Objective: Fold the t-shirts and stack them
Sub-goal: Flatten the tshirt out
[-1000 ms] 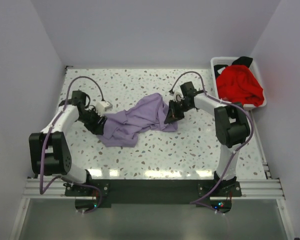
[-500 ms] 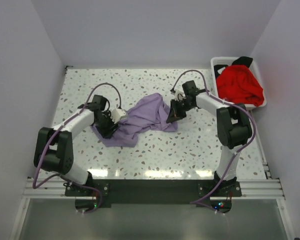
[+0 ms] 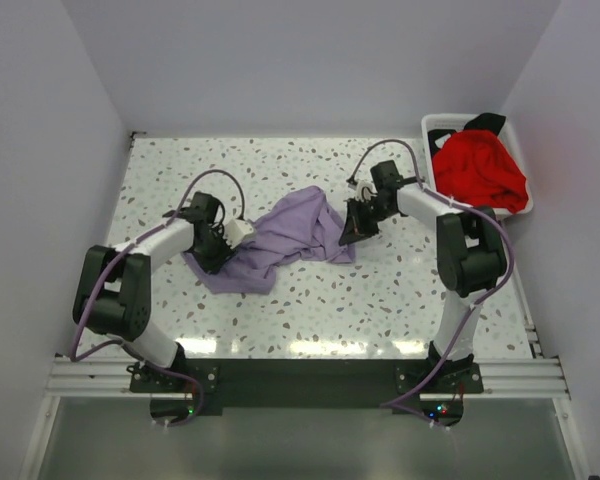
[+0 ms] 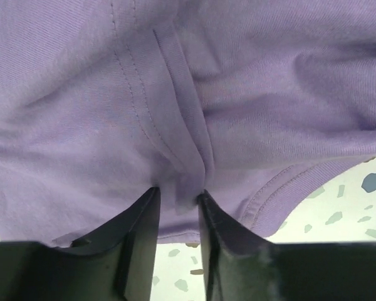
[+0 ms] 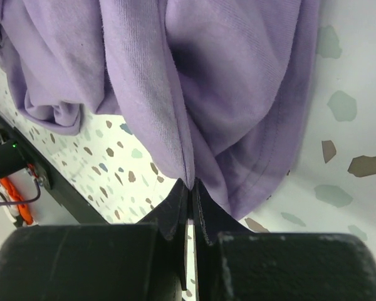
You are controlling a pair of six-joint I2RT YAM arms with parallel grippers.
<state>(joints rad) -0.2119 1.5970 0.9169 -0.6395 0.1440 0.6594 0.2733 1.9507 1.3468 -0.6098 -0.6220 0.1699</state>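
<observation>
White walls are enclosing a speckled tabletop [image 3: 310,300]. The lavender t-shirt [image 3: 280,240] is lying crumpled across its middle, running from left of centre to right of centre. The red t-shirt [image 3: 478,175] and the black t-shirt [image 3: 487,122] are sitting heaped in the basket [image 3: 432,130] at the far right corner, right beside the right arm.

Risks: The lavender garment is bunching in several layers. Either arm may therefore be taking a mid-cloth fold rather than a hem or shoulder, and pulling on such holds would be twisting the shirt instead of spreading it flat. The left hold is looking shallow, so a tug from the right side could be drawing the pleat out of the gap. Only a thin edge is sitting at the right tips, and it could be slipping under load.

Position: The left fingers [image 4: 141,232] are standing a narrow gap apart at the shirt's left end, with a stitched pleat running into that gap. Whether they are pressing on it I cannot tell. The right fingers [image 5: 169,216] are clamping flat together on a fold at the shirt's right end.
</observation>
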